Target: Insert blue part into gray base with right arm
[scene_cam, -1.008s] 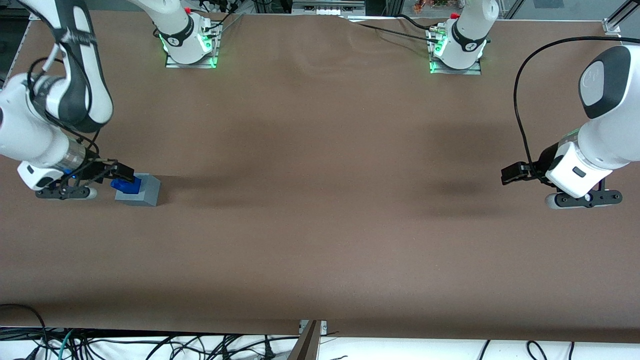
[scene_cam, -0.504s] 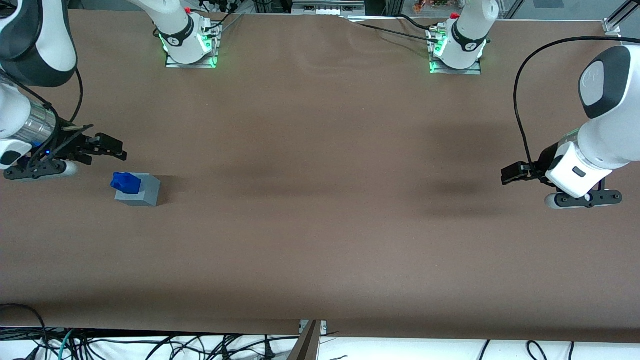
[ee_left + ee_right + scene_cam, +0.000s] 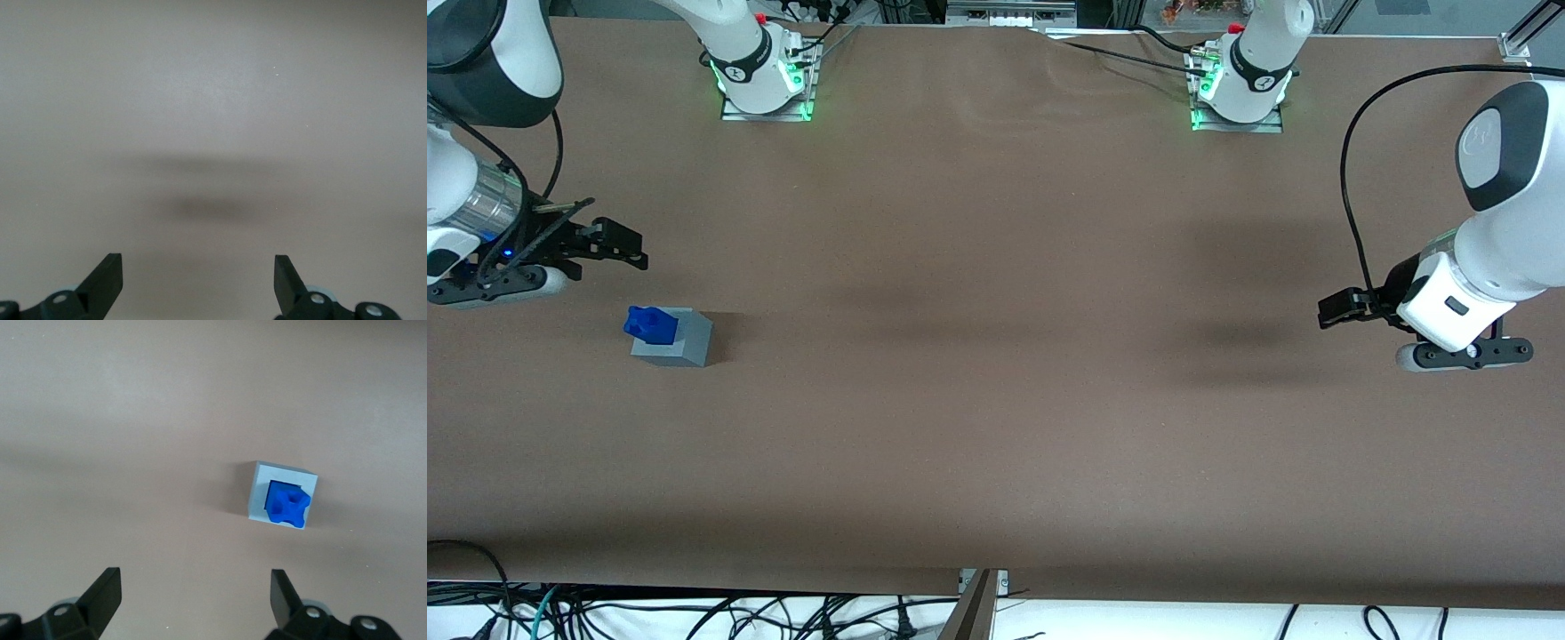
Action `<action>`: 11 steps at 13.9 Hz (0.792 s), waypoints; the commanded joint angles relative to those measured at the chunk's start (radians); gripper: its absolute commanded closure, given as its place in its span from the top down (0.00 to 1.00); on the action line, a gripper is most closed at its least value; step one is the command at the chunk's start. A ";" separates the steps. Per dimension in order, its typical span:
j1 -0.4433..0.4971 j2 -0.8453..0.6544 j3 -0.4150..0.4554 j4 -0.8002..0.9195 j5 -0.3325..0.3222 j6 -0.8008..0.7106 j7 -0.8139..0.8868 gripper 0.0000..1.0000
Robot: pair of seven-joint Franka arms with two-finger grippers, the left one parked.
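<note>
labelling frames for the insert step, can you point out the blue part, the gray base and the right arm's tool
blue part [image 3: 288, 505], right wrist view, on its top knob
gray base [image 3: 683, 349], front view, on its side wall facing the camera
right arm's tool [image 3: 624, 250], front view, midway between its open fingertips, raised clear of the base

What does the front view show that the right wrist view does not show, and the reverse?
Only the front view shows the right arm, its gripper raised above the table and apart from the parts, and both arm mounts.

Only the right wrist view looks straight down on the gray base and shows the jaws spread wide.

Both show the blue part sitting in the gray base.
</note>
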 commanded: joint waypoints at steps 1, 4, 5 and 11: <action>-0.098 -0.020 0.128 0.000 -0.024 -0.038 0.055 0.99; -0.215 -0.064 0.261 0.000 -0.054 -0.081 0.068 0.99; -0.234 -0.069 0.282 0.004 -0.054 -0.104 0.068 0.99; -0.266 -0.069 0.279 0.064 -0.054 -0.178 0.043 0.99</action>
